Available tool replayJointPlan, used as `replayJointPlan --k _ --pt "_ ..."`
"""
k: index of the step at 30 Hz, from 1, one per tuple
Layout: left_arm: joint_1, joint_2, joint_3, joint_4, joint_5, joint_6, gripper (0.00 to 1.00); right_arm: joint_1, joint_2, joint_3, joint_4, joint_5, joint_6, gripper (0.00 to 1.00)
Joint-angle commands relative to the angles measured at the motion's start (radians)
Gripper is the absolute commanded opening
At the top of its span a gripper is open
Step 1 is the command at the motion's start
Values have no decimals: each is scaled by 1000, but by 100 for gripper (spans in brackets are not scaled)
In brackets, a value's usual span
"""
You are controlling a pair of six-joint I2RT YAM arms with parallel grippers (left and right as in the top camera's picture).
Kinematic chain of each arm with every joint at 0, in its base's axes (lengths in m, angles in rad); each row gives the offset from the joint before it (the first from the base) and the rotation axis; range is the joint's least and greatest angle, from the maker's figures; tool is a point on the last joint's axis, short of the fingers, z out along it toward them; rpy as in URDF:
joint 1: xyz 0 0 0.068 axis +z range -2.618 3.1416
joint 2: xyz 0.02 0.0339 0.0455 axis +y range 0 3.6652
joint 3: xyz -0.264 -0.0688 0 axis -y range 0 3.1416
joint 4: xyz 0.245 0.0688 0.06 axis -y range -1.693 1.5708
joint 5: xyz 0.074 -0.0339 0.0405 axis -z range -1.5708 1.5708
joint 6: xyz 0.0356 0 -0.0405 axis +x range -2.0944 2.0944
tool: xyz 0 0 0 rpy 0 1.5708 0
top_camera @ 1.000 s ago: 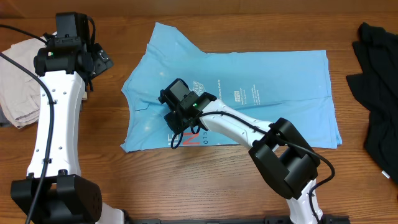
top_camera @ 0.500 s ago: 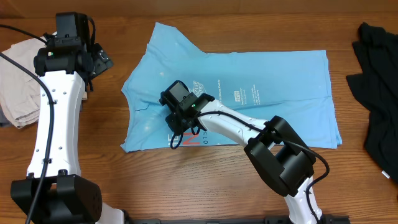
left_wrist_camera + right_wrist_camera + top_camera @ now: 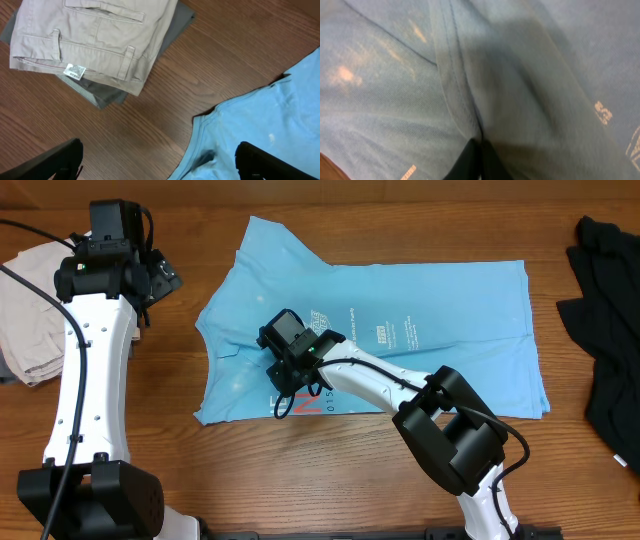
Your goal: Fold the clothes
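Brown wooden tabletop (image 3: 250,470) is carrying the light blue short-sleeved cotton T-shirt (image 3: 450,300) spread mid-table, our right gripper (image 3: 477,152) is pinching a ridge of it tight, left gripper (image 3: 157,162) is hanging wide open off its edge, so we're risking lifting one layer only or slipping.

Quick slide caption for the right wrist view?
Close-up: right gripper shut on a raised fold of the light blue T-shirt.

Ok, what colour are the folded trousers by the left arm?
Beige. The trousers show best in the left wrist view.
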Motion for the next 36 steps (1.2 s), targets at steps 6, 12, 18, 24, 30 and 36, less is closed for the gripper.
replayJointPlan --k 6,12,18,24,30,36 --pt "0 -2 9 1 -20 5 100 -3 -3 75 -8 11 -2 4" --pt "0 -2 9 1 -20 5 100 -4 -13 107 16 190 -3 4" --pt "0 -2 9 1 -20 5 100 -42 -10 106 76 256 -3 4" --pt "0 -2 9 1 -20 5 100 -82 -8 98 168 256 -2 4" --pt "0 -2 9 1 -20 5 100 -99 0 98 237 256 -2 4" --pt "0 -2 9 1 -20 5 100 -99 60 97 296 256 -3 10"
